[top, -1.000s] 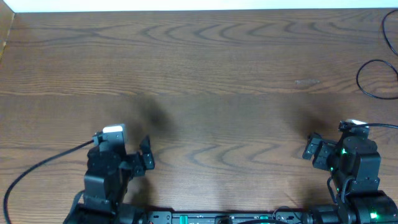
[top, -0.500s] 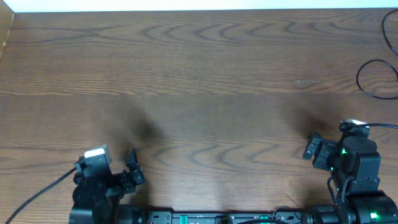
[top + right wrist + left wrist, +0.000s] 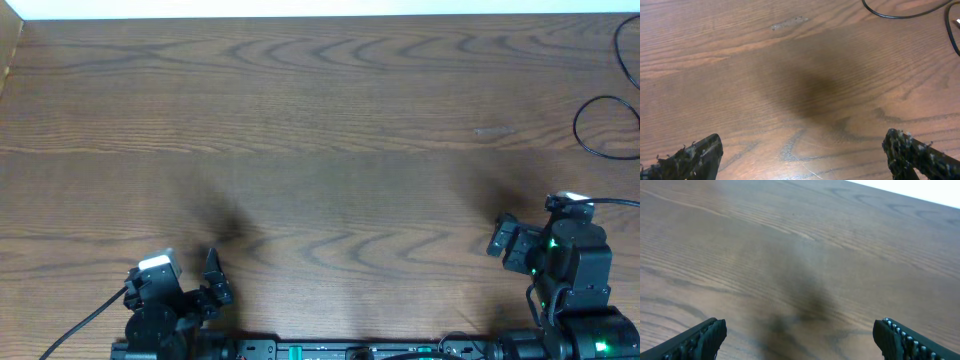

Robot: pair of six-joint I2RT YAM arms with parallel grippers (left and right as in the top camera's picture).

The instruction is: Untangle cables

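Black cable [image 3: 576,125] and surroundings, catalogued from the left of the bench [image 3: 330,120] to the right.

1. Left tool [image 3: 800,342]. It is placed at the near left corner in the overhead view. Its jaws are spread wide and nothing is gripped. The two ribbed fingers [image 3: 700,337] are seen at opposite bottom corners of the left wrist view, with only wood grain between them. A soft dark shadow [image 3: 807,307] is cast on the wood ahead of them.

2. Bench surface. It is brown wood with arched grain, bounded along the far edge by a pale strip [image 3: 300,8]. A small light scuff [image 3: 493,130] is marked right of centre.

3. Right tool [image 3: 802,155]. It is placed at the near right corner in the overhead view. Its jaws are likewise spread wide and nothing is held. Its dark fingers [image 3: 692,157] are seen at the bottom corners of the right wrist view.

4. Black cable. It is laid flat on the bench at the far right edge, as an open loop cut off by the frame. It is well apart from the right tool and touched by neither tool. A second black strand [image 3: 616,45] is seen at the top right corner. Whether it is part of the same cord cannot be told.
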